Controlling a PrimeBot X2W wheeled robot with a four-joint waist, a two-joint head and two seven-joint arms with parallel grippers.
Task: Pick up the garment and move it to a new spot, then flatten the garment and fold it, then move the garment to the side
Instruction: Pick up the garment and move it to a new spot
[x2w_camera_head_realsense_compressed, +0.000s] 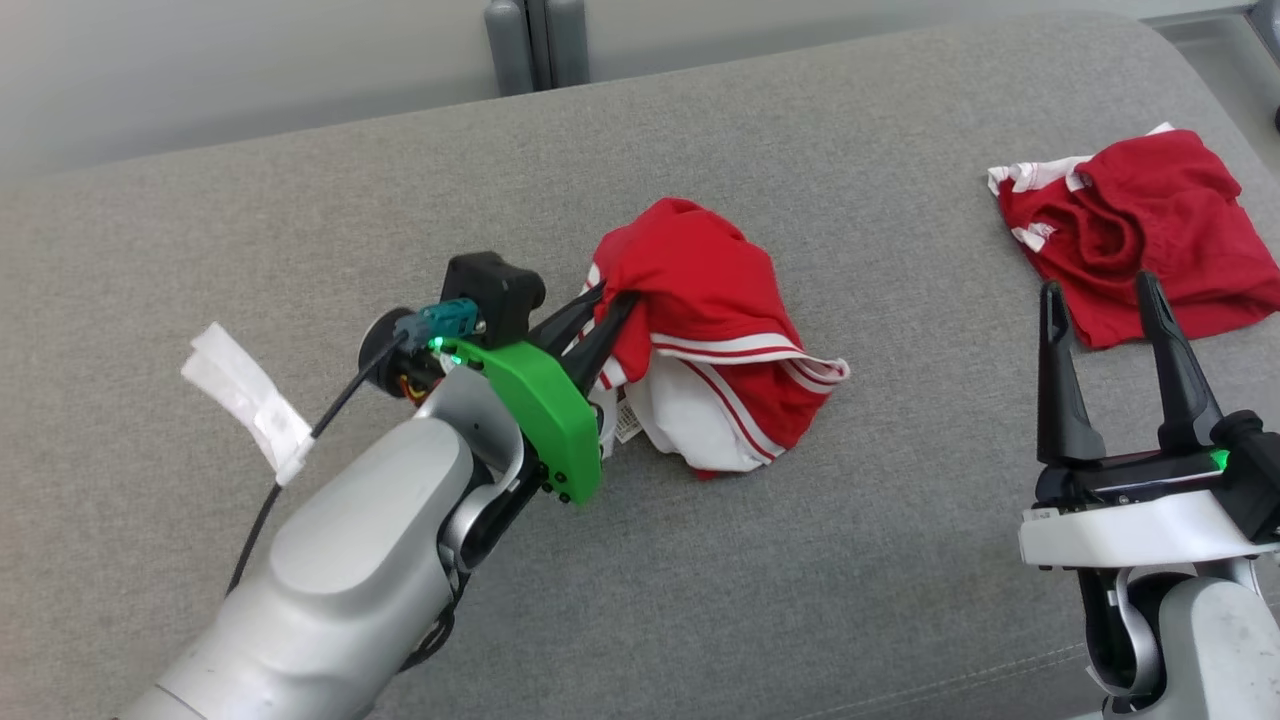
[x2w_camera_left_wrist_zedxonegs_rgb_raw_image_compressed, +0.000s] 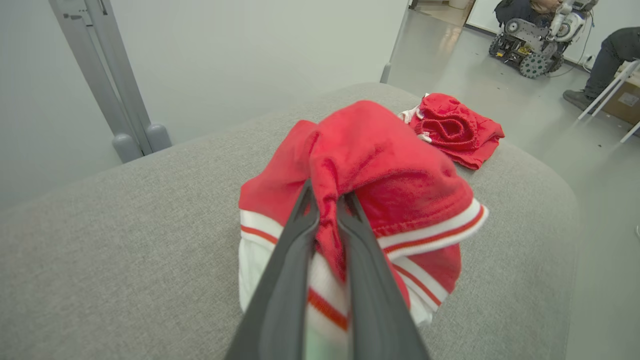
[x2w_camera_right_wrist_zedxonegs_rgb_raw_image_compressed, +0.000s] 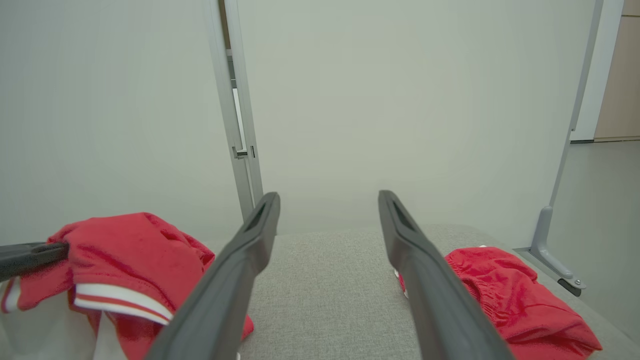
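Head view looks down on a big gray cushion (x2w_camera_head_realsense_compressed: 300, 230). Close by, at the right edge of the cushion, the right claw (x2w_camera_head_realsense_compressed: 1098, 290) has its two dark fingers spread wide, and nothing is in it. Over the left side of the cushion, the left claw (x2w_camera_head_realsense_compressed: 615, 300) is squeezed tight on a fold of the red and white garment (x2w_camera_head_realsense_compressed: 710, 290). The garment is all bunched up in the middle of the cushion and sits on it. A little white strip (x2w_camera_head_realsense_compressed: 245, 395) shows over the left part of the cushion. Farther off, another red garment (x2w_camera_head_realsense_compressed: 1150, 220) lies crumpled at the far right corner of the cushion. Behind the cushion stands a gray post (x2w_camera_head_realsense_compressed: 535, 40).
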